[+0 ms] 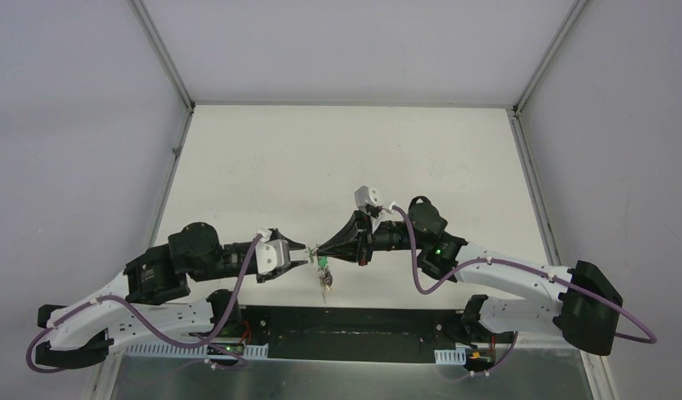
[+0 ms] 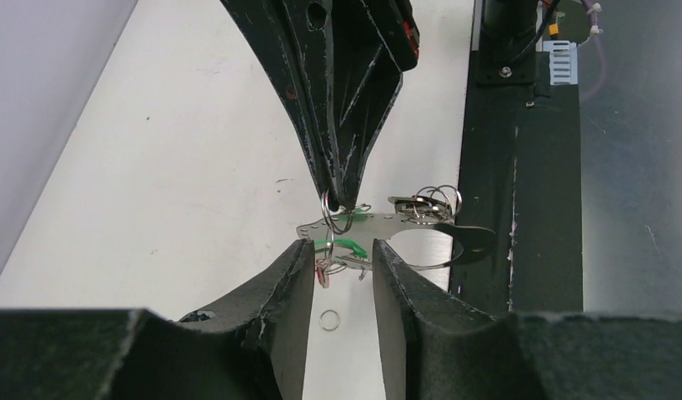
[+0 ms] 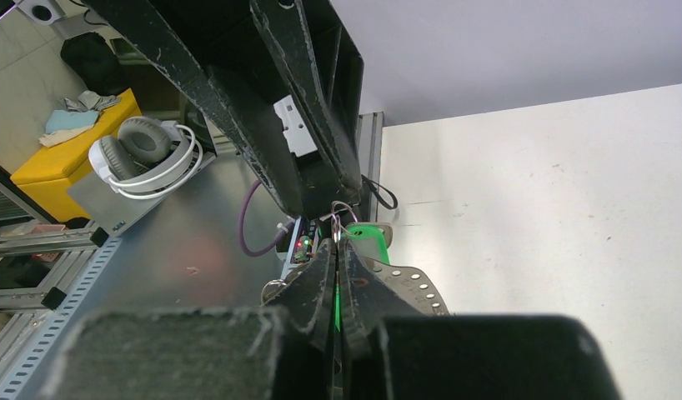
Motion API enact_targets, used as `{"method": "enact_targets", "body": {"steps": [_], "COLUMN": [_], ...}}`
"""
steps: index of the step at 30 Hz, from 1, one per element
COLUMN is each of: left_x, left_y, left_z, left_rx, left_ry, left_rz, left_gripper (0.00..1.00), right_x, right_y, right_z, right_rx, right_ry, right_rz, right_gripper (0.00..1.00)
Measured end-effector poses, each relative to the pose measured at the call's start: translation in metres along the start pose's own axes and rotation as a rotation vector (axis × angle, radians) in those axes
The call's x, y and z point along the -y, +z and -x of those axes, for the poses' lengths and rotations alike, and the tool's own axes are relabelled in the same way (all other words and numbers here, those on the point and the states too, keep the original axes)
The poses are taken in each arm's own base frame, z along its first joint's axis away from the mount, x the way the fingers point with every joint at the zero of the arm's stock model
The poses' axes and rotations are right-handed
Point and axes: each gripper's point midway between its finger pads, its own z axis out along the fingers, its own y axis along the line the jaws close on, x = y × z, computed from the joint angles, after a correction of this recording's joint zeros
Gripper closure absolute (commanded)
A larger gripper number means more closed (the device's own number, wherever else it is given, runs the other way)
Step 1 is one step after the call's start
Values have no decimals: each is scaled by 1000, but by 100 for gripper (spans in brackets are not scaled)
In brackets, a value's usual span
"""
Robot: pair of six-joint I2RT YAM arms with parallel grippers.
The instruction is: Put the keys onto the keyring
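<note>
Well, above the middle of the counter's [image 2: 196,167] near edge, the right gripper [image 2: 342,198] has its jaws pinched closed on the keyring [image 2: 379,229], other keys [image 1: 323,283] dangling below. Facing it, the left gripper [image 2: 342,267] has its jaws partly apart just short of the keys. One small loose ring [image 2: 329,319] lies on the counter beneath
</note>
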Motion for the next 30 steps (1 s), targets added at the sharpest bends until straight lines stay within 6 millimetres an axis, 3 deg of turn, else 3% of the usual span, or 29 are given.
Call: {"method": "enact_targets", "body": {"steps": [11,21,25,27,30], "left_x": [-1,2,3,3,3], "left_y": [16,20,17,16,16], "left_z": [-7,-28,-35,-36,-35], "left_rx": [-43,-145,-184,-188,-187], "left_ry": [37,63,68,70,70], "left_rz": [-13,-41,-51,-54,-54], "left_gripper": [82,85,94,94,84], "right_x": [0,0,0,0,0], "right_y": [-1,-1,-1,-1,-1], "right_z": [0,-1,-1,-1,-1], "right_rx": [-3,-7,-7,-7,-7], "right_ry": [3,9,10,10,10], "right_rz": [-1,-2,-2,-2,-3], "right_gripper": [100,100,100,100,100]}}
